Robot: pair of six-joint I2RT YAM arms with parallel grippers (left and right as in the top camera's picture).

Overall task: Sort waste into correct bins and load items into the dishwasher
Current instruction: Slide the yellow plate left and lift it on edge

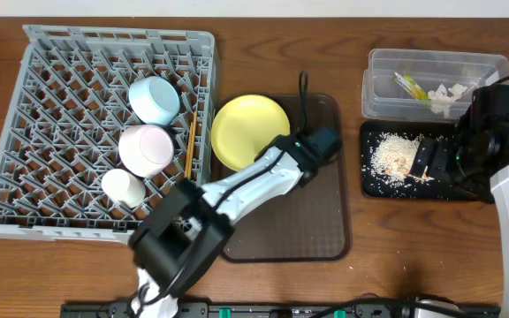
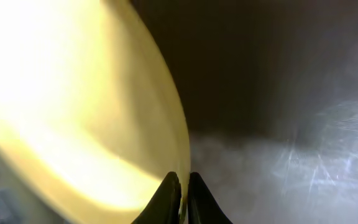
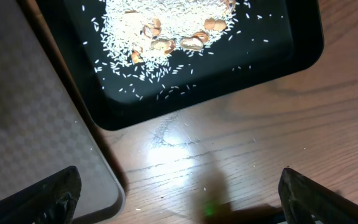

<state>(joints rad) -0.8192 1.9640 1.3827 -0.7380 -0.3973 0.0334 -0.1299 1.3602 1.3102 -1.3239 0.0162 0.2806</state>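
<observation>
The round yellow plate (image 1: 247, 129) is held just above the brown serving tray (image 1: 325, 221), its left part over the tray's edge toward the grey dish rack (image 1: 51, 97). My left gripper (image 1: 283, 150) is shut on the plate's rim (image 2: 184, 205); the plate (image 2: 73, 112) fills the left of the left wrist view. The light blue bowl (image 1: 155, 100), pink bowl (image 1: 146, 147), white cup (image 1: 122, 186) and chopsticks (image 1: 189, 146) sit in the rack. My right gripper (image 3: 179, 196) is open and empty above the table beside the black tray (image 3: 266, 56) (image 1: 374, 181) of rice scraps (image 1: 394, 157).
The clear tub (image 1: 387, 84) at the back right holds the green-and-yellow wrapper (image 1: 407, 85) and white paper bits (image 1: 444, 95). Stray rice grains lie on the wood by the black tray. The brown tray's corner (image 3: 30, 124) shows left in the right wrist view.
</observation>
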